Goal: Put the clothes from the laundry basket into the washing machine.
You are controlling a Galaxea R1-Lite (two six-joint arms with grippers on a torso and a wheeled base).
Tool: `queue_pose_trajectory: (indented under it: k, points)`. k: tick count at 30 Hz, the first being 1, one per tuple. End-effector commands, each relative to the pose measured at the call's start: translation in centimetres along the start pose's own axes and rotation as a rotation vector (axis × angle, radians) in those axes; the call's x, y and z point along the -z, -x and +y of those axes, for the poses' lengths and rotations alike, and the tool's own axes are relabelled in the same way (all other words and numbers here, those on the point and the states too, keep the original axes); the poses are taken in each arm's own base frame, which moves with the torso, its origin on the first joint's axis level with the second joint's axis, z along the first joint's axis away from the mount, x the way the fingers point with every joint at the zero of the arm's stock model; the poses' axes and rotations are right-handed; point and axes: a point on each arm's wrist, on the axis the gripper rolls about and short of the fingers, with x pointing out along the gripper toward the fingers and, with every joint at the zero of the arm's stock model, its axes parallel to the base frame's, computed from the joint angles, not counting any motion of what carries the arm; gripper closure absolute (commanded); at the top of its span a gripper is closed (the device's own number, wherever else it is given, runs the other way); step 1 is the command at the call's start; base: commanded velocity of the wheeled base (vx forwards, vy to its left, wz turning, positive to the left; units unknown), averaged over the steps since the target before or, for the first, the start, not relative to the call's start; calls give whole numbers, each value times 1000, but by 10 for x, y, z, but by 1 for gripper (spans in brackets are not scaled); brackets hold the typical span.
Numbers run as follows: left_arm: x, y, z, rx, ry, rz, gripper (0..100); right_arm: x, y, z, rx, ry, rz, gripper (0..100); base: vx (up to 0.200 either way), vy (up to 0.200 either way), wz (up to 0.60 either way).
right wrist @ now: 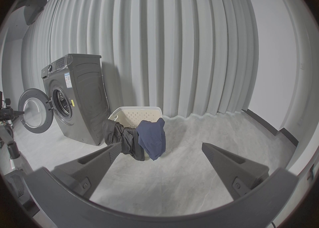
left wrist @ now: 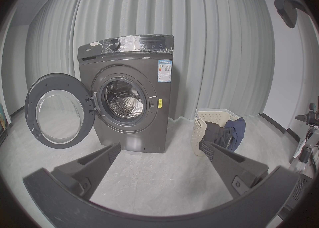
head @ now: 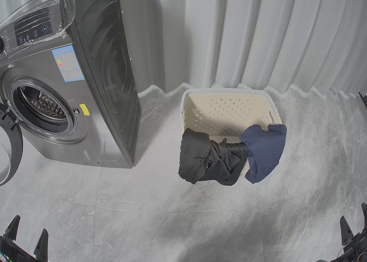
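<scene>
A pale pleated curtain (head: 248, 26) hangs behind the washing machine (head: 103, 64) and runs on well past it to my right. The grey marbled floor (head: 172, 220) spreads out from the machine's foot towards me.

The washing machine is a dark grey front-loader standing on that floor with its back near the curtain. Clear film covers its control panel, and there is a blue label on its front. Its round door (left wrist: 59, 110) is swung fully open on the hinge at the machine's left, glass facing outward. The steel drum (left wrist: 124, 100) behind the opening shows no laundry in the part I can see.

The cream perforated laundry basket (head: 225, 112) sits on the floor to the right of the washing machine, a little apart from its side panel. Both clothes are in the basket, hanging over its near rim. The black garment (head: 210, 157) is bunched over the corner nearer the washing machine, its folds drooping down the basket's outer wall. The navy garment (head: 263, 150) is draped over the corner farther from the machine and touches the black one where they meet.

My left gripper (left wrist: 160, 147) is out in front of the washing machine, well apart from it, fingers spread wide and holding nothing. My right gripper (right wrist: 161, 145) is farther to the machine's right, looking onto the basket, also spread wide and holding nothing.
</scene>
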Motion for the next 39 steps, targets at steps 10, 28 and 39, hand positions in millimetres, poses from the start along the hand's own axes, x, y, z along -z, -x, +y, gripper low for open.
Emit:
queue_pose_trajectory:
  k: [10,28,39]
  points:
    - [5,0,0,0,0,3,0,3,0,0,0,0,-6,0,0,-100,0]
    - [5,0,0,-2,0,3,0,3,0,0,0,0,-6,0,0,-56,0]
    - [5,0,0,0,0,2,0,3,0,0,0,0,-6,0,0,-127,0]
